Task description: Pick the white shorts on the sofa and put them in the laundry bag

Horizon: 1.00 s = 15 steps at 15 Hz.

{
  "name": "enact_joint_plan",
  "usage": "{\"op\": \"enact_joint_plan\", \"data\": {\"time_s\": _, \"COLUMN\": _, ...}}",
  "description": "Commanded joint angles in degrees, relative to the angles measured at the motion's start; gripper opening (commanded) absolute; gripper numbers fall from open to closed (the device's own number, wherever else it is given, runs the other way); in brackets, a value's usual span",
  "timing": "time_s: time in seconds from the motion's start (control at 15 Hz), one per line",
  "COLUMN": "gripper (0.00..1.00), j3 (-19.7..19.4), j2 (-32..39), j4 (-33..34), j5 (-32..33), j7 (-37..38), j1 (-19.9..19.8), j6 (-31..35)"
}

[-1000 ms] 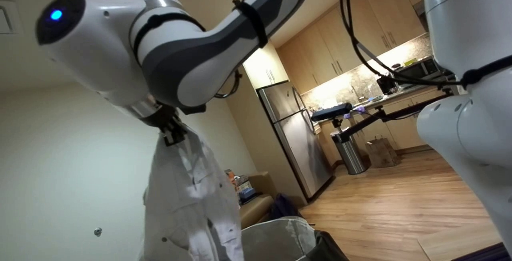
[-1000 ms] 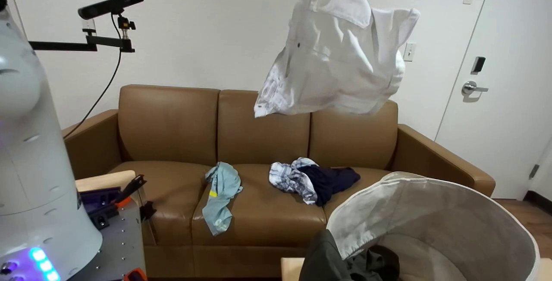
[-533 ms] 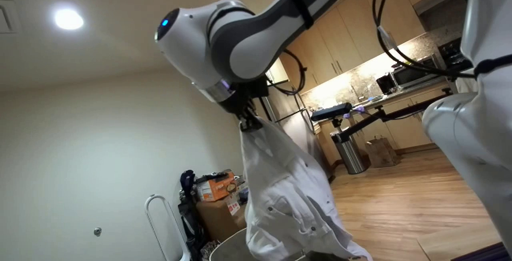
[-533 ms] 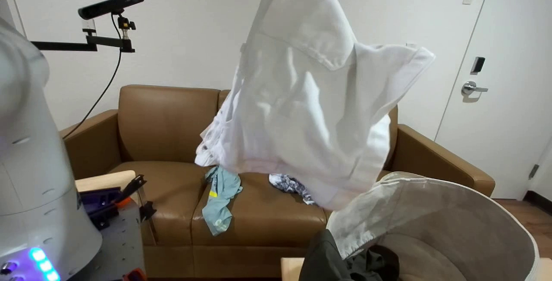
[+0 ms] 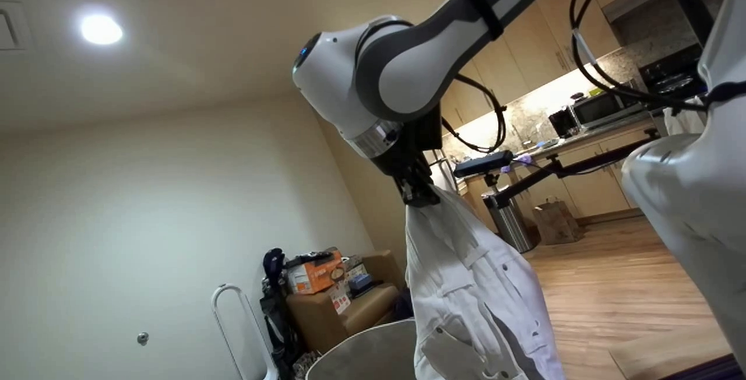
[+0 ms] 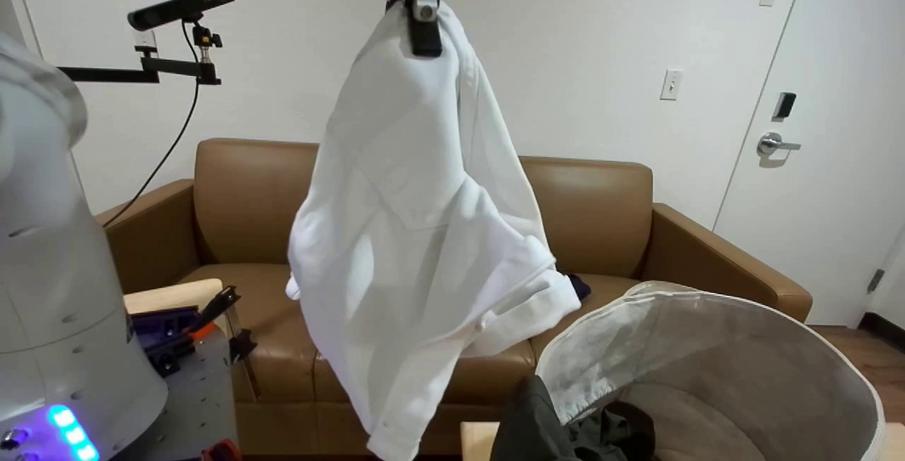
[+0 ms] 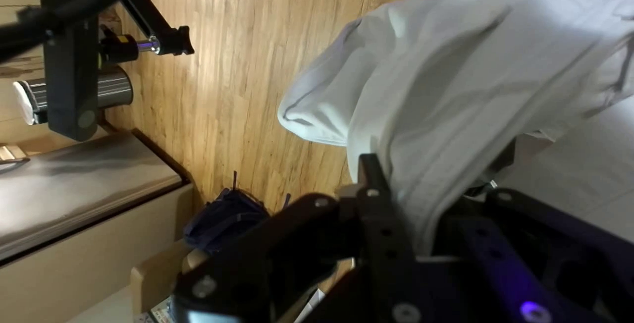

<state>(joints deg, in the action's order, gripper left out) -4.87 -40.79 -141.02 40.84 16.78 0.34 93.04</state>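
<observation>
shifted in the last half second: white shorts (image 6: 410,192), one pair, carried toward the robot's base (image 6: 60,298); their lower edge, which met the laundry bag (image 6: 749,334) in an exterior view, now hangs apart from it there. form: drawn longer and narrower, one corner dangling lowest. holder: my gripper (image 5: 419,194), its fingers (image 6: 425,40) pinched on a gathered fold at the top; the wrist view agrees, cloth running in between them. receiver: the bag, round-mouthed, pale-edged, grey within, to one side of the load in that exterior view. behind: brown sofa (image 6: 261,199), a scrap of navy cloth (image 6: 579,286) showing past the shorts. assessment: lifting done, i judge, transport unfinished; this shift seems to take the load away from the mouth rather than over it, perhaps to line it up. required next, as i see it: bring the whole hanging length above the mouth, lowest corner passing the rim, before i loosen. hazard: with so much cloth trailing, a leg could snag on the rim or drape outside. not determined: depth between shorts and bag.
</observation>
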Motion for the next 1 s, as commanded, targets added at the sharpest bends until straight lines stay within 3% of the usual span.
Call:
{"op": "enact_joint_plan", "data": {"time_s": 0.0, "gripper": 0.02, "j3": 0.75, "j2": 0.41, "j4": -0.21, "j5": -0.25, "j7": 0.7, "j1": -1.84, "j6": 3.46}}
{"op": "enact_joint_plan", "data": {"time_s": 0.27, "gripper": 0.02, "j3": -3.13, "j2": 2.42, "j4": -0.18, "j5": 3.86, "j7": 2.44, "j1": -4.74, "j6": 21.9}}
{"op": "enact_joint_plan", "data": {"time_s": 0.47, "gripper": 0.02, "j3": -6.6, "j2": 6.56, "j4": 1.28, "j5": 2.63, "j7": 2.36, "j1": -8.38, "j6": 34.13}}
{"op": "enact_joint_plan", "data": {"time_s": 0.73, "gripper": 0.02, "j3": -10.09, "j2": 12.89, "j4": 2.39, "j5": -4.8, "j7": 0.38, "j1": -11.81, "j6": 42.07}}
{"op": "enact_joint_plan", "data": {"time_s": 0.8, "gripper": 0.08, "j3": -7.43, "j2": 9.7, "j4": -0.09, "j5": -3.49, "j7": 0.0, "j1": -13.24, "j6": 40.25}}
{"op": "enact_joint_plan", "data": {"time_s": 0.93, "gripper": 0.08, "j3": -8.02, "j2": 12.22, "j4": 0.46, "j5": -4.81, "j7": 0.03, "j1": -14.2, "j6": 41.91}}
